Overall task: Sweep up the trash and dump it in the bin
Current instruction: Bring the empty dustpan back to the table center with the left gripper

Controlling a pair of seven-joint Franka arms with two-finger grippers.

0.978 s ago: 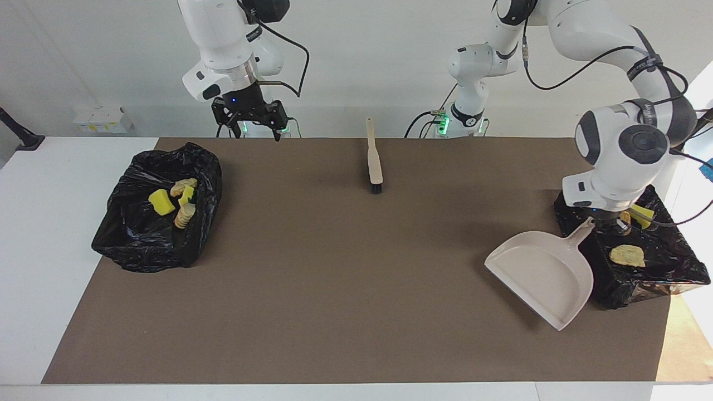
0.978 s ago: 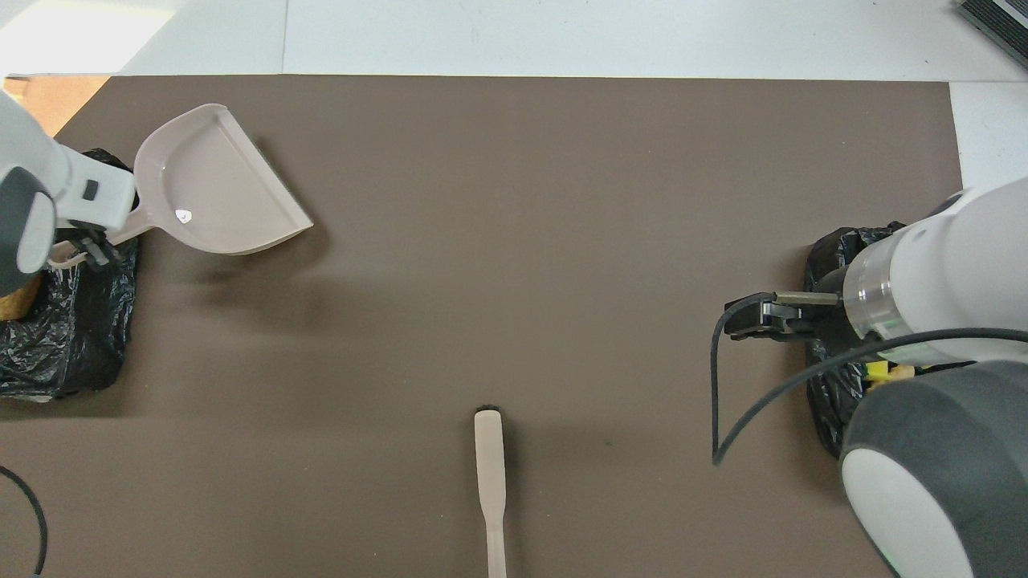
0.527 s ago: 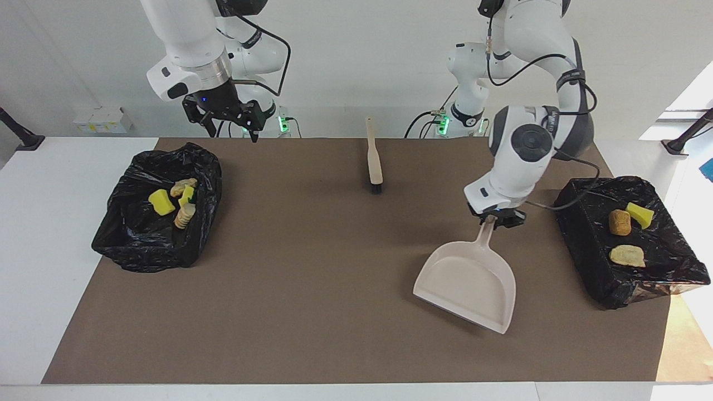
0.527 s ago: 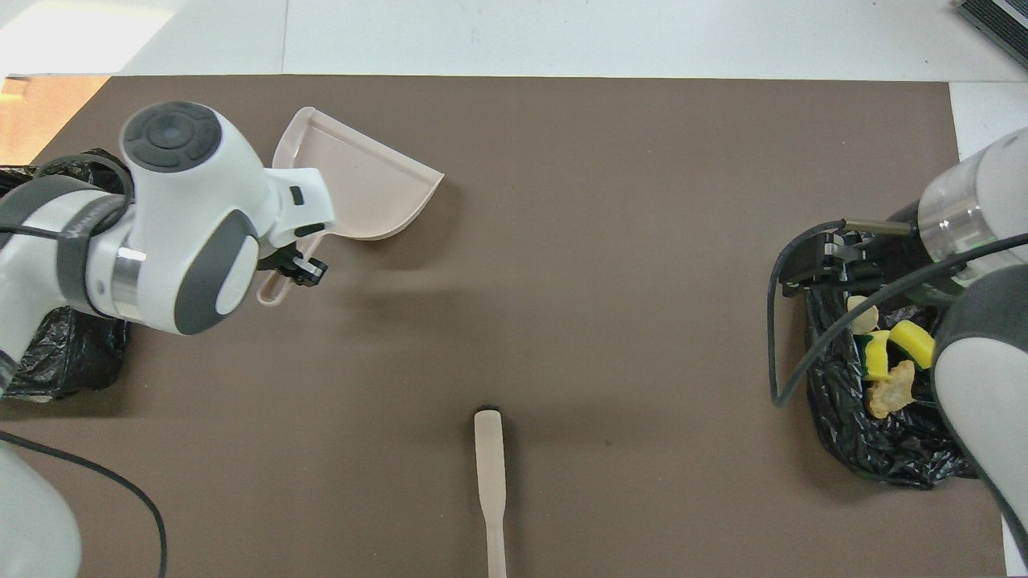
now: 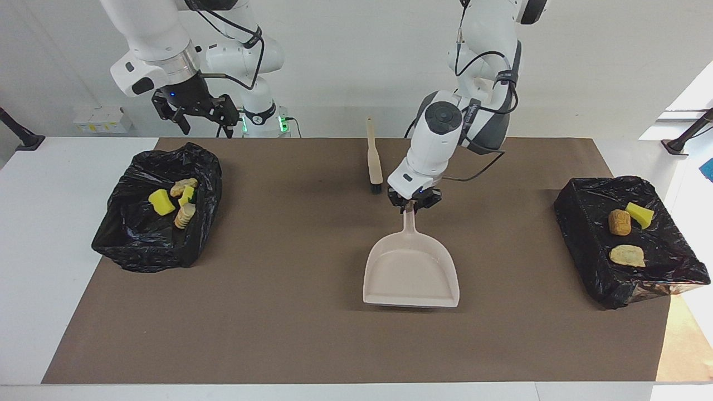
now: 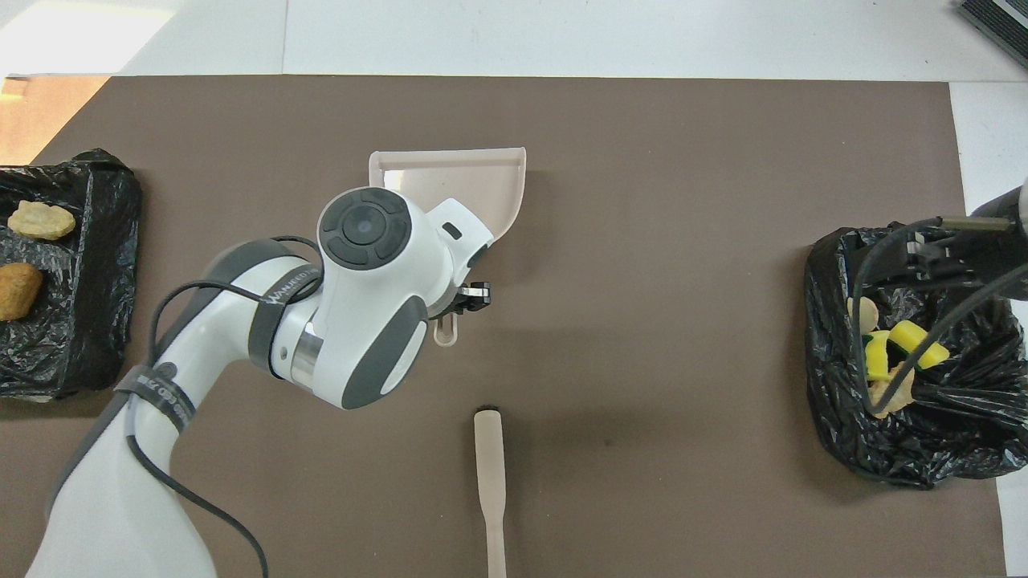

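Note:
My left gripper (image 5: 413, 204) is shut on the handle of the empty beige dustpan (image 5: 411, 274) and holds it low over the middle of the mat, mouth pointing away from the robots. In the overhead view my left arm covers part of the dustpan (image 6: 482, 172). The beige-handled brush (image 5: 373, 159) lies on the mat nearer to the robots, free. The trash lies in two black-bagged bins. The bin at the right arm's end (image 5: 145, 256) holds several scraps (image 5: 161, 202). The bin at the left arm's end (image 5: 629, 289) holds three scraps (image 5: 626, 255). My right gripper (image 5: 205, 118) is open, raised above the table's edge near its bin.
The brown mat (image 5: 278, 312) covers most of the white table. The brush (image 6: 490, 474) lies lengthwise in the middle, close to the dustpan's handle. Each bin (image 6: 96, 241) (image 6: 883, 457) stands at one end of the mat.
My left arm has carried the dustpan from beside the bin at its end to the mat's middle and turned it. My right gripper has risen and moved toward its end of the table.

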